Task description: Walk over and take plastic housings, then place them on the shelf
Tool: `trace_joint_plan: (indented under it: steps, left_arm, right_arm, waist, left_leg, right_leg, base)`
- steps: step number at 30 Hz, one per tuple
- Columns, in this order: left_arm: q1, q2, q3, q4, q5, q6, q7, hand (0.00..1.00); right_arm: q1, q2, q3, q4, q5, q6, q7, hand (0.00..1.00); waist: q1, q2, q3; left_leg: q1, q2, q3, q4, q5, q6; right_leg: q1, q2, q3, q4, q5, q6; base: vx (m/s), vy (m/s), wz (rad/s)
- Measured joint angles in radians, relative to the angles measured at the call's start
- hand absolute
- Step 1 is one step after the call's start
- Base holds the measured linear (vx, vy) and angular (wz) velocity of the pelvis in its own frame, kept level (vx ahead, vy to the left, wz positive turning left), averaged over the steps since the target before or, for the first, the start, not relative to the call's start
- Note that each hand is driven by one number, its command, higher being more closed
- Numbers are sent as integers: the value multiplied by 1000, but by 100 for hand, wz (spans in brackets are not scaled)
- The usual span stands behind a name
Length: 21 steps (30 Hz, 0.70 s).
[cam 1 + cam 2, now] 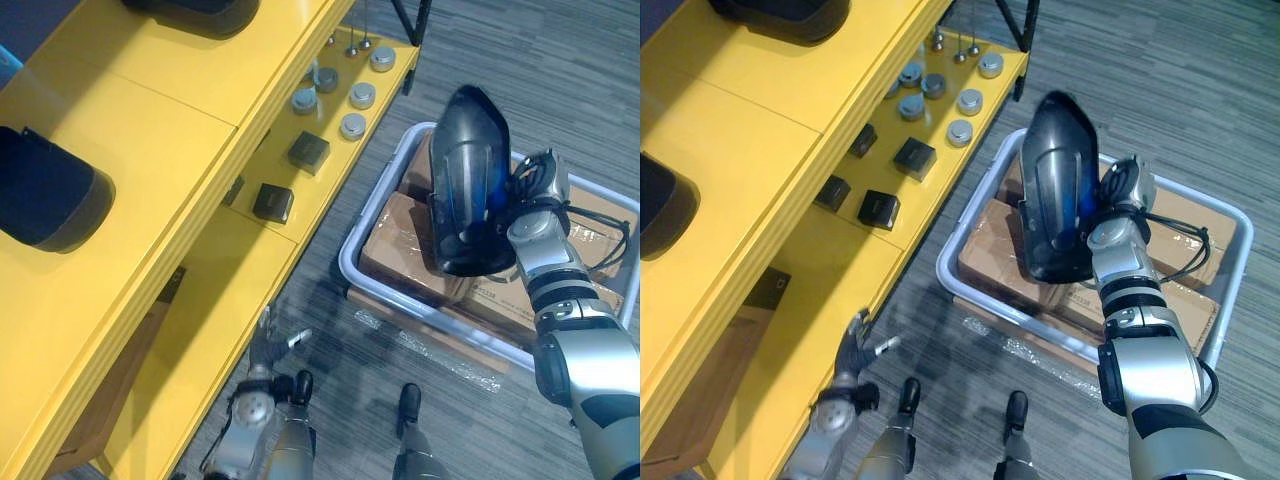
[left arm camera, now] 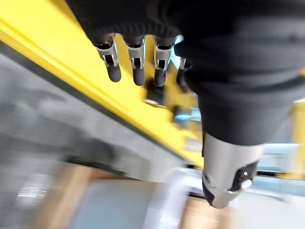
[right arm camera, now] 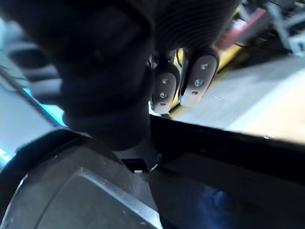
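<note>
Dark plastic housing (image 1: 468, 180), clasped by right robot hand (image 1: 528, 190) above grey bin (image 1: 376, 200); left robot hand (image 1: 266, 345) relaxed open beside yellow shelf (image 1: 150, 120).

Grey streaked carpet (image 1: 500, 60) is covering the floor from 12 to 5 o'clock. A yellow shelf (image 1: 170, 140) is running from 7 to 12 o'clock, with what may be a wooden panel (image 1: 105, 400) showing beneath it at 7 o'clock.
</note>
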<state>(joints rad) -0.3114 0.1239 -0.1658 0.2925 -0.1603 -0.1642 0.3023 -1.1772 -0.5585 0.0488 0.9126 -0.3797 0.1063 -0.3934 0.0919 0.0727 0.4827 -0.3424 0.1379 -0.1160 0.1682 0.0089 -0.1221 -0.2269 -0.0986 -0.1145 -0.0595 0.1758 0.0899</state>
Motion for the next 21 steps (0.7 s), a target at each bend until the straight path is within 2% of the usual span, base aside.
trace_joint_plan:
  steps: [3, 4, 7, 9, 14, 18, 21]
  left_arm:
    - [-126, 21, -27, 4, -95, -2, -7, 0]
    - [-193, 27, -56, 16, -161, -9, -12, 0]
    - [-308, 27, -109, 90, -262, -19, -28, 0]
    - [-401, 19, -146, 193, -383, -20, -37, 0]
    - [-527, -40, -175, 361, -546, -20, -44, 0]
    - [-574, -66, -173, 445, -604, -18, -38, 0]
    - [-581, -75, -168, 446, -606, -17, -24, 0]
  right_arm:
    - [13, 13, 40, -45, -47, -1, 0, 100]
    - [19, 20, 52, -79, -62, -1, 0, 100]
    - [37, 44, 53, -148, -64, -1, -7, 100]
    - [40, 97, 81, -212, -73, -3, -29, 100]
    - [48, 199, 86, -320, -80, -3, -71, 100]
    - [55, 300, 90, -357, -80, -5, -107, 100]
    - [89, 327, 90, -395, -80, -5, -126, 100]
  waist:
    - [-20, -8, -8]
    - [-29, -12, -11]
    - [-44, -20, -18]
    - [-72, -36, -29]
    - [-91, -56, -42]
    - [-104, -59, -44]
    - [-104, -62, -45]
  left_leg:
    - [17, 4, 2, -37, 22, -4]
    - [25, 5, 4, -52, 31, -7]
    - [36, 6, 4, -74, 43, -6]
    - [46, 6, 7, -93, 53, -8]
    - [51, 7, 15, -95, 57, -11]
    - [61, 11, 30, -100, 60, -13]
    - [61, 18, 32, -105, 62, -17]
  right_leg:
    - [1, 3, -1, -1, 0, 0]
    - [1, 3, 0, -1, 1, 0]
    - [3, 3, -1, -1, 1, -1]
    - [3, 2, 1, -1, 1, -1]
    - [0, 2, 16, -1, 4, -4]
    - [-1, 5, 25, -1, 8, -9]
    - [-5, 12, 26, -1, 10, -12]
  base:
    - [7, -11, -1]
    - [0, 0, 0]
    - [10, -3, 0]
    - [0, 0, 0]
    - [1, 12, -4]
    - [-7, 12, -10]
    - [4, 1, -6]
